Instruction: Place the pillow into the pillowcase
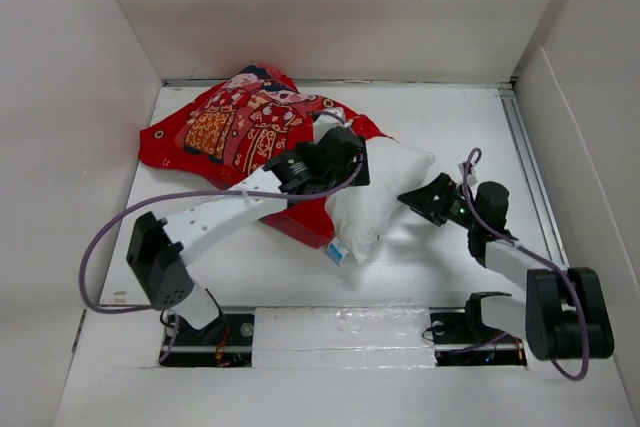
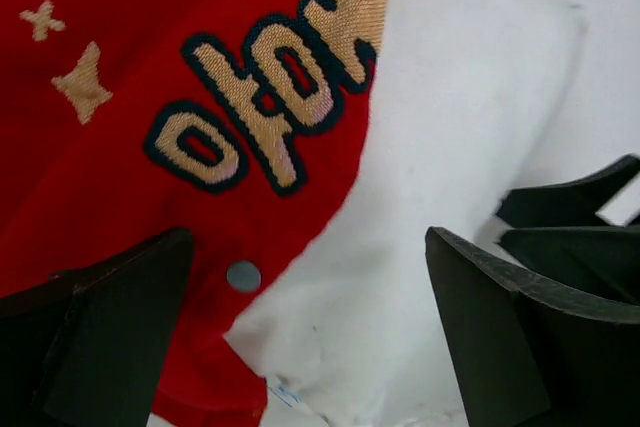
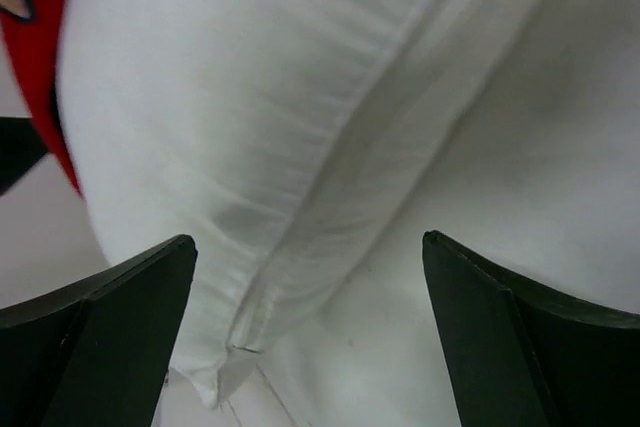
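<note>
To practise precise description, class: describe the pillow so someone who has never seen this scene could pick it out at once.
On the white table, a bright red pillowcase lies at the far left. Poking out from its near right edge is the pillow. Unlike that printed cloth, it is plump and plain white, with a small blue tag at its near corner.

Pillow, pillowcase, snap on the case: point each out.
pillow [image 1: 388, 192], top external view, exposed white end outside the case.
pillowcase [image 1: 215, 127], top external view, printed figure panel.
snap [image 2: 243, 275], left wrist view, centre of the grey stud.
</note>
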Available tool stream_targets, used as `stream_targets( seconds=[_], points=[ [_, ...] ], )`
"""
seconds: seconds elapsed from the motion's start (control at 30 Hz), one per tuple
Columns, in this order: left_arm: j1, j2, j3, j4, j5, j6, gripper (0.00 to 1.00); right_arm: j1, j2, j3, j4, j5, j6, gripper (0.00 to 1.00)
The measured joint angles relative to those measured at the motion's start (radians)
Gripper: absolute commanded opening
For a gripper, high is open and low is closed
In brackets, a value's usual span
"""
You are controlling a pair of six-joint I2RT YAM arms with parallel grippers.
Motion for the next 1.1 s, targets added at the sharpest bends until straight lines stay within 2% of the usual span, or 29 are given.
stream_targets(
  seconds=[0.17,0.23,0.27,0.3,0.33,0.5,0.53,0.67,0.7,0.77,0.8,0.83,0.87,1.0,1.1],
  points=[
    [0.022,0.124,0.055,-0.039,-0.016,0.070,1.00,0.007,0.167,0.003,0.375,-0.063,0.105,1.00],
    [0.035,0.142,0.075,-0.048,-0.018,0.085,0.94,0.026,0.220,0.013,0.454,-0.065,0.127,1.00],
    [0.042,0.148,0.082,-0.049,-0.018,0.089,0.89,0.044,0.243,0.021,0.476,-0.060,0.132,1.00],
    [0.048,0.155,0.089,-0.051,-0.018,0.093,0.61,0.067,0.267,0.032,0.497,-0.055,0.133,1.00],
    [0.053,0.163,0.095,-0.052,-0.021,0.092,0.49,0.090,0.294,0.047,0.517,-0.047,0.134,1.00],
    [0.070,0.247,0.158,-0.109,-0.064,0.117,0.04,0.204,0.483,0.092,0.679,-0.013,0.168,1.00],
    [0.072,0.268,0.178,-0.123,-0.073,0.121,0.00,0.223,0.530,0.095,0.721,-0.007,0.190,1.00],
    [0.073,0.323,0.271,-0.198,-0.093,0.140,0.00,0.283,0.755,0.138,0.835,0.011,0.303,0.99],
    [0.072,0.335,0.306,-0.221,-0.093,0.145,0.00,0.291,0.808,0.159,0.849,0.013,0.334,0.95],
    [0.061,0.369,0.401,-0.261,-0.094,0.155,0.00,0.307,0.863,0.203,0.883,0.019,0.375,0.68],
    [0.051,0.390,0.461,-0.286,-0.099,0.164,0.00,0.317,0.872,0.219,0.887,0.022,0.389,0.49],
    [0.038,0.415,0.533,-0.323,-0.105,0.171,0.00,0.324,0.877,0.231,0.889,0.031,0.401,0.07],
    [0.018,0.446,0.616,-0.361,-0.112,0.179,0.00,0.327,0.877,0.234,0.890,0.044,0.424,0.00],
    [-0.090,0.527,0.877,-0.460,-0.126,0.203,0.00,0.313,0.807,0.235,0.859,0.066,0.452,0.00],
    [-0.157,0.510,0.874,-0.460,-0.083,0.208,0.00,0.285,0.696,0.217,0.815,0.093,0.475,0.00]
  ],
)
